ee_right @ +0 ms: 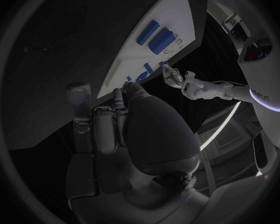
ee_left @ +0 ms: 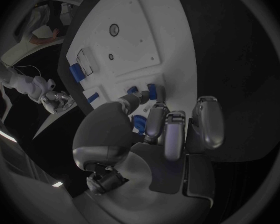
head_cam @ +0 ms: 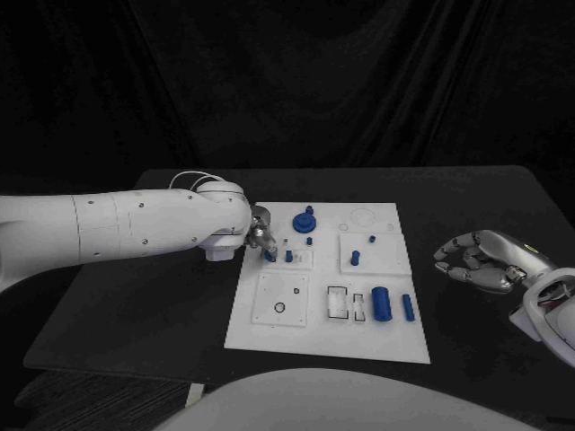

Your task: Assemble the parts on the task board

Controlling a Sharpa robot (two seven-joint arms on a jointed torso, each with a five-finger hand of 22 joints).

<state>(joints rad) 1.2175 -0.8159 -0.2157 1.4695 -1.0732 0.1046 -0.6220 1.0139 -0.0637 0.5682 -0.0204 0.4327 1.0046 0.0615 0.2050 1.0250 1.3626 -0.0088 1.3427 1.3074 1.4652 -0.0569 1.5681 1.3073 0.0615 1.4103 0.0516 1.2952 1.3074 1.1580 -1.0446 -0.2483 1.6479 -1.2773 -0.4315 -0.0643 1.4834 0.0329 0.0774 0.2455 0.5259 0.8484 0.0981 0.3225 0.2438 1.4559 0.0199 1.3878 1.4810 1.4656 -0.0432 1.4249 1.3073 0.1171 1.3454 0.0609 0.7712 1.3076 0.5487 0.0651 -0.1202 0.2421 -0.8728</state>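
— Looking down at the black table [head_cam: 158, 296]: task board [head_cam: 287, 337] in the middle, white, lying flat. Left hand [head_cam: 261, 241] over its left part, fingertips down at a small blue part [head_cam: 287, 256] standing in the board.

— Holding that part, or only touching?

— Cannot tell. From the head camera, fingertips hide the contact. From the left wrist, same left hand [ee_left: 159, 134] with fingers bent forward and close together, blue parts [ee_left: 151, 90] just beyond the fingertips, one more blue piece [ee_left: 139, 123] half covered by thumb and fingers. Pinched or only near: not clear.

— And the other hand?

— Right hand [head_cam: 482, 260] well apart from the board, above bare table on the right side. Fingers curled in toward the palm, nothing visible inside. Right wrist view agrees: right hand [ee_right: 124, 134] with fingers drawn together, no part between them, board edge [ee_right: 124, 64] beyond.

— Where are the remaining parts?

— Round blue part with a peg [head_cam: 305, 221] near the far edge of the board. Small blue peg [head_cam: 355, 259] standing right of centre. Thick blue cylinder [head_cam: 382, 303] and thinner blue bar [head_cam: 407, 309] lying side by side near the right edge, also seen from the right wrist as two blue cylinders [ee_right: 154, 37]. White rectangular block with a dark hole [head_cam: 281, 301] on the near-left part. Small recesses next to it too faint to read.
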